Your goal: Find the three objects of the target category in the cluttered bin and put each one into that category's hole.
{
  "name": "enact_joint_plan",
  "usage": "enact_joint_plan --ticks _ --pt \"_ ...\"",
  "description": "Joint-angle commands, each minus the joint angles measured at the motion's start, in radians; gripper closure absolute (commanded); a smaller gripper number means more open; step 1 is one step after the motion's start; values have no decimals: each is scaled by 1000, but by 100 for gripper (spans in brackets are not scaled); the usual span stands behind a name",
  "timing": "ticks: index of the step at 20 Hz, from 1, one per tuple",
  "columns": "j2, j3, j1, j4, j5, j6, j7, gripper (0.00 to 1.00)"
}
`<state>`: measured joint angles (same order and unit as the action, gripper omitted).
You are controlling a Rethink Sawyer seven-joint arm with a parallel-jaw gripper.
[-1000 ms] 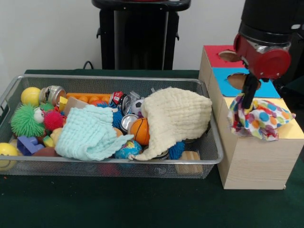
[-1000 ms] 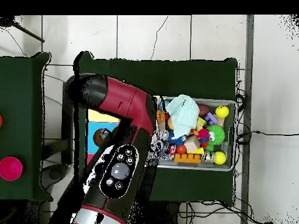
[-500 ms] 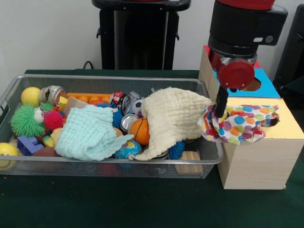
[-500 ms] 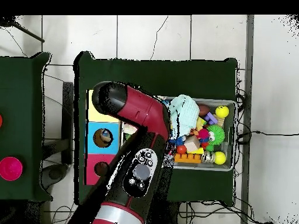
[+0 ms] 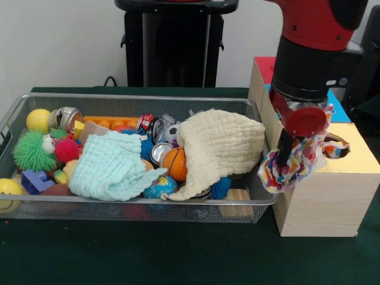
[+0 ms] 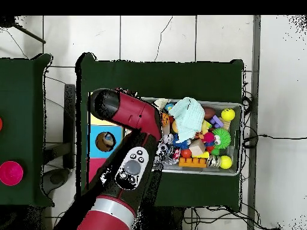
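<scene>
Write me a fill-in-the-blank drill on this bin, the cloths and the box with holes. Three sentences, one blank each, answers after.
1. The polka-dot cloth hangs from the gripper over the edge of the wooden box's ______ section.
2. In the wire bin, an orange ______ peeks out between the mint cloth and the cream cloth.
3. The spiky green ball sits beside a spiky ______ ball.

Answers: yellow; basketball; pink
</scene>
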<state>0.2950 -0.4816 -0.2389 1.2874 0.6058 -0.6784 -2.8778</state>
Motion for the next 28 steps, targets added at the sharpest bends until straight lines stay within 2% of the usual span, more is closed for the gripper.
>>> enact_joint_plan --ticks 1,9,19,22,25,28 --pt "-74 53 -42 -55 47 -126 -340 100" --pt "-12 -38 -43 -141 12 -362 -350 100" --pt "81 -79 94 -253 -52 -598 -123 100" --pt "94 -83 130 -302 -72 -681 -97 100" --pt "89 -72 146 -332 -70 -719 -127 100" --pt "64 -48 136 -324 -52 -671 -171 100"
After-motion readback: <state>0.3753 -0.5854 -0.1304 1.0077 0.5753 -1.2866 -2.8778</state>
